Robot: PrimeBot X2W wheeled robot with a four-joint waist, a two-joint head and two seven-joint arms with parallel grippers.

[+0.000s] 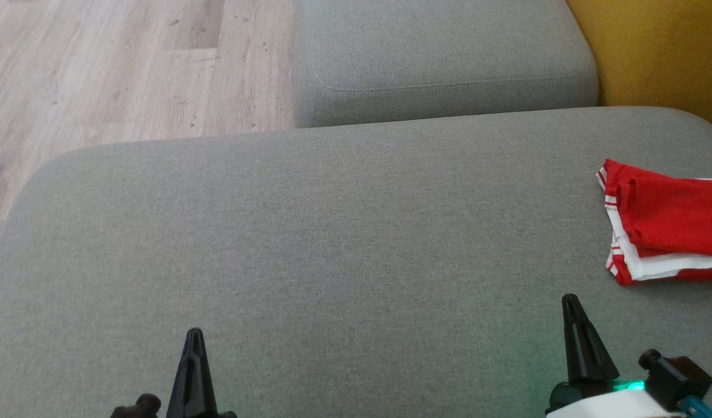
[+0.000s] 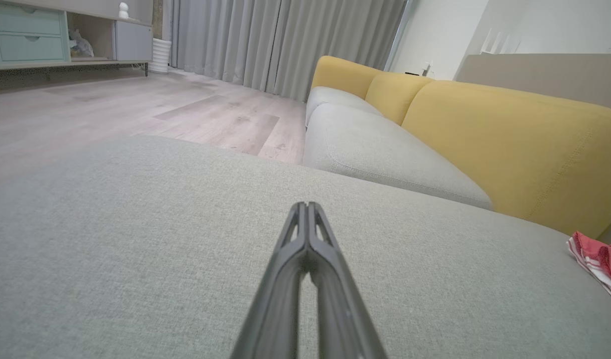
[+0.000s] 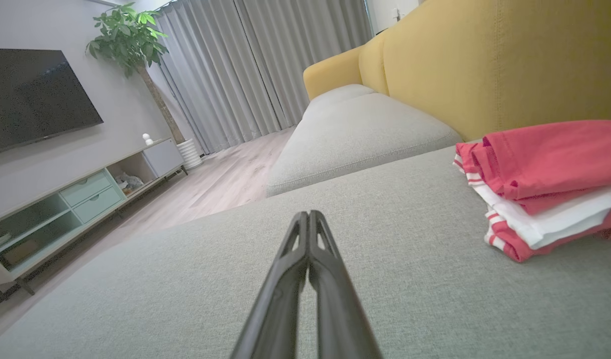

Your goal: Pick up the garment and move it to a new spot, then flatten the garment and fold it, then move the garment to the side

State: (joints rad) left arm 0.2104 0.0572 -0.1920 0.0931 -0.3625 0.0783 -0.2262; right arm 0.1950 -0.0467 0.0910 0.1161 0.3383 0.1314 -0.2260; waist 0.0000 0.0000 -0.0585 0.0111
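The garment (image 1: pixel 666 223) lay on the grey seat (image 1: pixel 333 232) at the far right of the head view, partly cut by the edge of the picture and close to the yellow backrest (image 1: pixel 658 52). It was red with white bands. It looked already folded into a small stack of several layers, so I judged the task to be near its end, with the garment put at the side.

The left gripper (image 1: pixel 194 334) was low over the bare middle of the seat, well apart from the garment, with its jaws pressed together on nothing. The right gripper (image 1: pixel 571 301) was nearer to the garment but not touching it. Its jaws were also pressed together and empty.

The garment seemed to be thin knitted cloth, so it was probably light, soft and limp, with no stiffness of its own. It was not fragile, and I did not expect it to slip on the rough seat fabric. The danger was more that the stack would open. If only the top layer were pinched, the folds below would likely fall loose. A better hold, in my opinion, was at the thick folded edge that faced the right gripper, taking all the layers together, or at two corners with both grippers.
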